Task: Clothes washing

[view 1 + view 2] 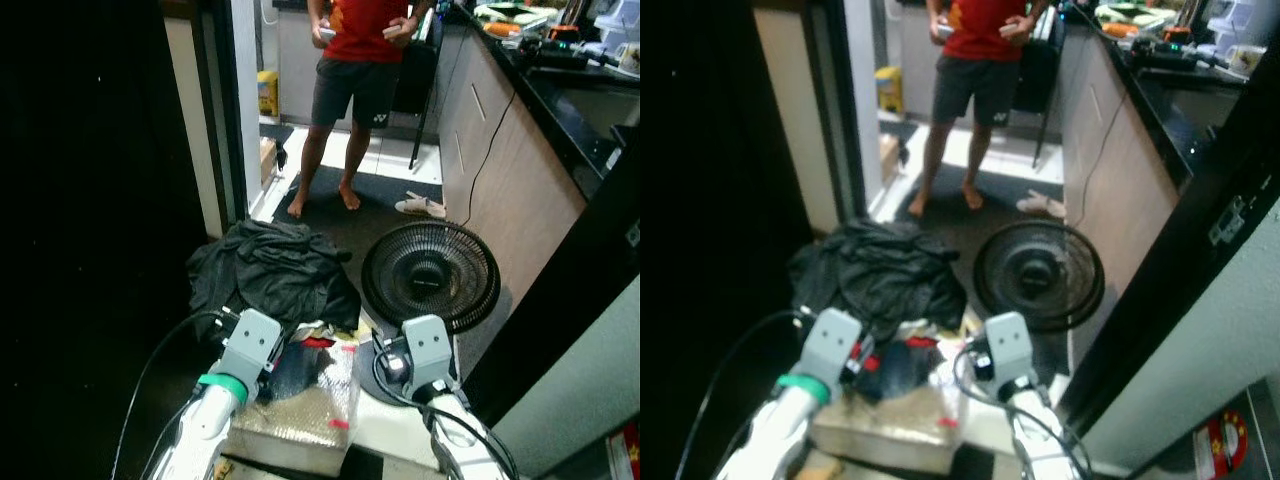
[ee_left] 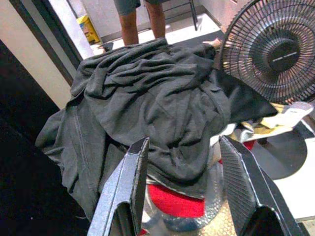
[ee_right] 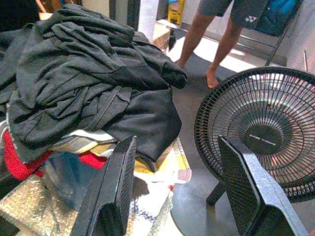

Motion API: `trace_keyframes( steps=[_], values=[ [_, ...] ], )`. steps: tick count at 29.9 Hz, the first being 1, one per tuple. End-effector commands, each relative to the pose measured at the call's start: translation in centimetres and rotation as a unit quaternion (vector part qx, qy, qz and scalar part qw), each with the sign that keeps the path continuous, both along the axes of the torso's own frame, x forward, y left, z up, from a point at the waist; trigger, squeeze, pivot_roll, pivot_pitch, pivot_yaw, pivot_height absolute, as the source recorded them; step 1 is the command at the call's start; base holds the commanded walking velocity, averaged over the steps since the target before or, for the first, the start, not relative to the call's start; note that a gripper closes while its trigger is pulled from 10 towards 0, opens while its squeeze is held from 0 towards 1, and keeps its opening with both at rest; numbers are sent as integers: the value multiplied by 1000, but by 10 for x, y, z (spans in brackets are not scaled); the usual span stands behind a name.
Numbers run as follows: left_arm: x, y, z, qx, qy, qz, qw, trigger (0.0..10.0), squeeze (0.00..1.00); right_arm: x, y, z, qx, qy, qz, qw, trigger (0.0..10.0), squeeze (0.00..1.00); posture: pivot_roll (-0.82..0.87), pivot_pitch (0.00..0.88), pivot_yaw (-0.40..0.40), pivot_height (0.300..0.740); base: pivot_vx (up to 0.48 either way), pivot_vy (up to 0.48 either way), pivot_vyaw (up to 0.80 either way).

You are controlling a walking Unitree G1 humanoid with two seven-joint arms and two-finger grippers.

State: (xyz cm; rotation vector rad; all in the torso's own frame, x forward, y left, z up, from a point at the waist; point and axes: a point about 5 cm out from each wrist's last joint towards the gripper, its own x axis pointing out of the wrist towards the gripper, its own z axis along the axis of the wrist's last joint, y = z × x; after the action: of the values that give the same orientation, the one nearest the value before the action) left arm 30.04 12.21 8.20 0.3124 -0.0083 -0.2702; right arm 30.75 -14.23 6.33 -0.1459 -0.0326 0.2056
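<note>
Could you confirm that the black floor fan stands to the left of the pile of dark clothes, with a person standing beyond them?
Not quite: the fan stands to the right of the pile of dark clothes, as the left eye view shows. A person does stand beyond them.

Head cameras look down; wrist cameras closely share clothes pile (image 2: 147,98) and fan (image 3: 261,132).

Probably a home kitchen, counter (image 1: 560,100), floor fan (image 1: 430,275), clothes pile (image 1: 275,270)
</note>
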Motion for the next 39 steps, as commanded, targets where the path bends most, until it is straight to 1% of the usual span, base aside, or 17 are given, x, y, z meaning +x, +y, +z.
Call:
trace_keyframes(
  steps=[1,9,14,26,30,35,36,37,39],
  values=[
    [-1,3,-4,7,6,4,1000,10000,0,-2,1,-4,2,7,2,1000,10000,0,3,43,-2,740,480,0,0],
    [-1,3,-5,4,10,9,1000,10000,0,-3,1,-4,1,6,2,1000,10000,0,1,45,-2,740,392,0,0],
    [-1,4,-7,2,19,9,1000,10000,0,-3,1,-4,1,6,1,1000,10000,0,-1,46,1,740,0,0,0],
    [0,4,-8,6,22,7,1000,10000,0,-2,3,-4,2,6,3,1000,10000,0,3,40,5,740,0,0,0],
    [0,4,-8,-2,28,8,1000,10000,0,-2,4,-4,3,5,6,1000,10000,0,4,42,5,740,0,0,0],
    [-1,2,-11,-1,36,-1,999,10000,0,-3,4,-4,4,6,8,1000,10000,0,4,42,5,740,0,0,0],
    [-2,0,-13,8,42,-7,999,10000,0,-3,5,-4,5,7,9,1000,10000,0,4,42,5,740,0,0,0],
    [-2,0,-13,8,42,-7,999,10000,0,-3,5,-4,5,7,9,1000,10000,0,4,42,5,740,0,0,0],
    [-3,-2,-19,26,64,-15,998,10000,0,-2,6,-3,5,6,11,1000,10000,0,8,48,3,740,0,0,0]
  ],
)
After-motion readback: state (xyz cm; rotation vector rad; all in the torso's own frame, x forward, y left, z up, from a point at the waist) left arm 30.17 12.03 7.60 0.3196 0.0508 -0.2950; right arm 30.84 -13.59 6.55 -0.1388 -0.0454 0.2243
